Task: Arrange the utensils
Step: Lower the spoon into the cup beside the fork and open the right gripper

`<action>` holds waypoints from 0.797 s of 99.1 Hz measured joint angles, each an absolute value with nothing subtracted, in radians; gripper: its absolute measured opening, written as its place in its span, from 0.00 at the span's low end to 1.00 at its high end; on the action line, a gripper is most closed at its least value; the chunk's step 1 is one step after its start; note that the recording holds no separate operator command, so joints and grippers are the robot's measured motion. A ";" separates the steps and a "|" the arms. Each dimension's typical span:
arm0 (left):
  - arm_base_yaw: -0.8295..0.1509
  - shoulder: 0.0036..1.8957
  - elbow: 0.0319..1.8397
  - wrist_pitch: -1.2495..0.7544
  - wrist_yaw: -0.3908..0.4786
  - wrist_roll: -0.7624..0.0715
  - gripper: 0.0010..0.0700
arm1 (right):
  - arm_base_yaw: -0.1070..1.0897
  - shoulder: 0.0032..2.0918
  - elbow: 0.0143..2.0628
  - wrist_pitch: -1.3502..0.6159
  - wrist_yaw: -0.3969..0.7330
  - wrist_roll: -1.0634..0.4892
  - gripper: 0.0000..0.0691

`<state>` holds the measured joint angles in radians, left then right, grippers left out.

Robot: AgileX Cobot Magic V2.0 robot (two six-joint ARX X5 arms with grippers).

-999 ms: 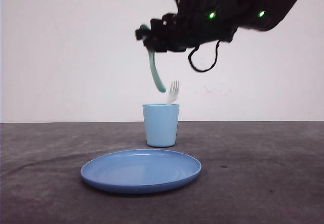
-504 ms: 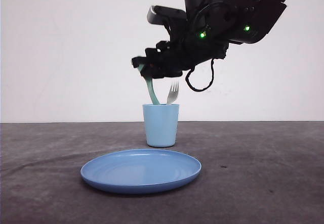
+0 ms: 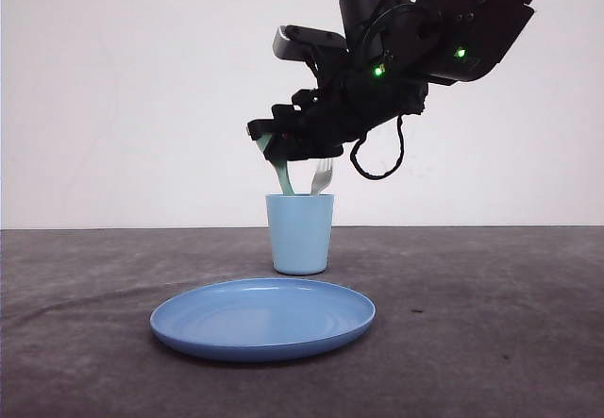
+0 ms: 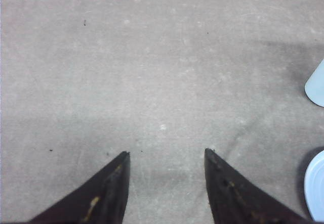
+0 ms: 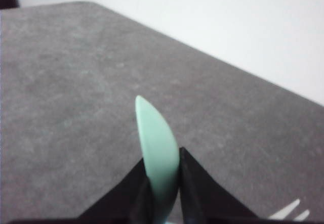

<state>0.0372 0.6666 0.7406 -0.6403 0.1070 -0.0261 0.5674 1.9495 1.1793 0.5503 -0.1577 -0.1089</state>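
in the front view the right tool (image 3: 274,144) hangs just above the light blue cup (image 3: 300,234), which stands upright on the dark grey table (image 3: 491,324) behind the round blue plate (image 3: 262,319). the tool is clamped on the mint-green spoon (image 3: 280,175), gripping it at one end so that the rest slants down past the rim into the cup, on the cup's left side; how deep it reaches inside is hidden by the cup wall. the white fork (image 3: 322,176) stands in the same cup on its right side, tines up, its top partly covered by the dark body of the arm. spoon and fork sit close together above the rim, but whether they touch cannot be told.

the right wrist view shows the two dark fingers (image 5: 195,188) pressed against the sides of the spoon (image 5: 157,153), whose pale rounded end sticks out beyond them over the table (image 5: 61,92). a few white fork tines (image 5: 289,210) peek in at the picture's edge.

in the left wrist view the left tool (image 4: 167,155) is spread apart with nothing between its pointed fingers (image 4: 109,188), over bare table (image 4: 152,57). the cup's edge (image 4: 316,85) and the plate's rim (image 4: 315,188) appear at the side of that picture, well apart from the tool.
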 joint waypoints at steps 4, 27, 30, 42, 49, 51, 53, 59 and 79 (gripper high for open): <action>0.037 0.667 0.741 -0.640 0.107 -0.026 0.39 | 0.567 1.950 1.179 0.545 -0.158 -0.109 0.08; 0.037 0.667 0.741 -0.640 0.107 -0.026 0.39 | 0.567 1.964 1.180 0.530 -0.158 -0.109 0.08; 0.037 0.667 0.741 -0.640 0.107 -0.026 0.39 | 0.567 1.966 1.180 0.530 -0.158 -0.109 0.08; 0.037 0.667 0.741 -0.641 0.107 -0.026 0.39 | 0.567 1.967 1.180 0.530 -0.158 -0.109 0.10; 0.037 0.667 0.741 -0.641 0.107 -0.026 0.39 | 0.567 1.967 1.180 0.530 -0.158 -0.110 0.19; 0.037 0.667 0.741 -0.641 0.107 -0.026 0.39 | 0.567 1.967 1.180 0.530 -0.157 -0.109 0.23; 0.037 0.667 0.741 -0.641 0.107 -0.026 0.39 | 0.567 1.967 1.180 0.530 -0.158 -0.110 0.28; 0.037 0.667 0.741 -0.641 0.107 -0.026 0.39 | 0.567 1.967 1.180 0.534 -0.158 -0.109 0.44; 0.037 0.667 0.741 -0.641 0.107 -0.026 0.39 | 0.569 1.963 1.180 0.524 -0.164 -0.107 0.69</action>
<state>0.0372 0.6666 0.7406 -0.6407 0.1070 -0.0257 0.5686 1.9625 1.1797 0.5243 -0.1642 -0.1074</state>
